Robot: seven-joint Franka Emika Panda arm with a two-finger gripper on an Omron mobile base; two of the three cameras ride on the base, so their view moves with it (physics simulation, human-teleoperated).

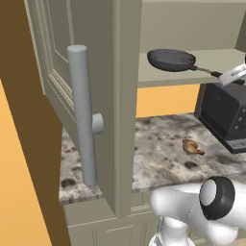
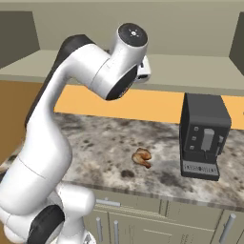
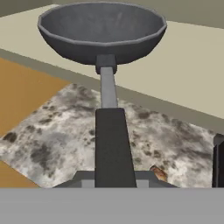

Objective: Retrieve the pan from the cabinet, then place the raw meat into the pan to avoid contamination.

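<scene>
The pan (image 1: 171, 59) is held in the air in the upper middle of the left base view, at about the height of the shelf inside the open cabinet (image 1: 96, 91) — a small, round, shallow thing, dark grey-black, with a slightly faceted rim and a mottled, matte inside. Its thin straight handle runs toward the right edge of the frame, where the gripper (image 1: 229, 77) meets it. In the hand view the pan (image 3: 101, 33) takes up the top of the frame, and the handle comes straight down the middle: a narrow grey neck first, then a wider black grip that passes between the fingers at the bottom. The jaws are pressed together on that grip, pinching the handle near its end.

The raw meat (image 1: 192, 146) lies lower right of centre in the left base view, on the speckled countertop (image 1: 158, 153) — a small lumpy brownish-orange piece with pale patches, well apart from the pan and below the shelf level. In the right base view the meat (image 2: 142, 157) is near the middle of the frame, just left of a black box-shaped appliance (image 2: 205, 136) standing on the same counter. The cabinet door hangs open at the left of the left base view, its long grey bar handle (image 1: 82, 115) upright.
</scene>
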